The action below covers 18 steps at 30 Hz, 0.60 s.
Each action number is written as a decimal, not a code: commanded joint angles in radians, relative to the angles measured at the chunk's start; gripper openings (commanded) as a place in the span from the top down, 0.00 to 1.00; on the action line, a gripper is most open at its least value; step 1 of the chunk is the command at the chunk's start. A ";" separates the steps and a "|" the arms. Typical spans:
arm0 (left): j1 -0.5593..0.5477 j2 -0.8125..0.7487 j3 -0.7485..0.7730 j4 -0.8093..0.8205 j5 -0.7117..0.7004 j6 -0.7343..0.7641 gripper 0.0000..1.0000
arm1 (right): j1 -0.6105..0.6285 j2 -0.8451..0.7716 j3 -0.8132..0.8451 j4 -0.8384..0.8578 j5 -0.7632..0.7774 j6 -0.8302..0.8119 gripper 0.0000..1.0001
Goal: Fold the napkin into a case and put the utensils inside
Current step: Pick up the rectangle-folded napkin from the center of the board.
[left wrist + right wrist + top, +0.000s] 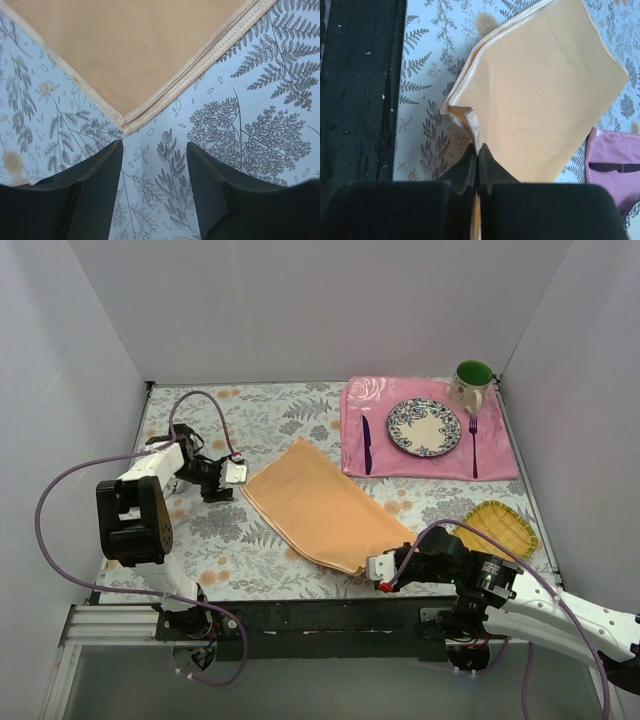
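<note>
The peach-orange napkin (322, 502) lies folded in half as a slanted rectangle mid-table. My right gripper (378, 567) is shut on the napkin's near corner (476, 127), the hem pinched between the fingertips and bunched up. My left gripper (236, 472) is open, just off the napkin's left corner (122, 122), touching nothing. The dark purple knife (366, 444) lies left of the plate and the purple fork (473, 446) right of it, both on the pink placemat (500, 455). No case shape shows.
A blue-patterned plate (424, 427) sits on the placemat with a green-lined mug (471, 382) behind it. A yellow woven mat (500, 527) lies at the near right. The black table edge (360, 90) runs along the near side, close to my right gripper.
</note>
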State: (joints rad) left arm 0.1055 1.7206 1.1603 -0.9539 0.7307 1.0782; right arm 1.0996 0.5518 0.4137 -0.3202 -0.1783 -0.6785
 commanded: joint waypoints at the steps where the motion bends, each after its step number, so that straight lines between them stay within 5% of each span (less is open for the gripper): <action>1: -0.026 -0.021 -0.036 0.036 0.053 0.300 0.50 | -0.004 -0.015 0.008 -0.066 0.045 -0.010 0.99; 7: -0.084 0.030 -0.018 0.020 0.003 0.413 0.60 | -0.004 0.034 0.027 -0.043 0.048 0.031 0.99; 18: -0.161 0.143 0.033 -0.043 -0.114 0.473 0.62 | -0.009 0.037 0.034 -0.039 0.054 0.019 0.99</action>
State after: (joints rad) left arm -0.0422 1.8404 1.1610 -0.9539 0.6739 1.4570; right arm 1.0988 0.5953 0.4137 -0.3698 -0.1333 -0.6594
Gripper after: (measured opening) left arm 0.384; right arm 0.032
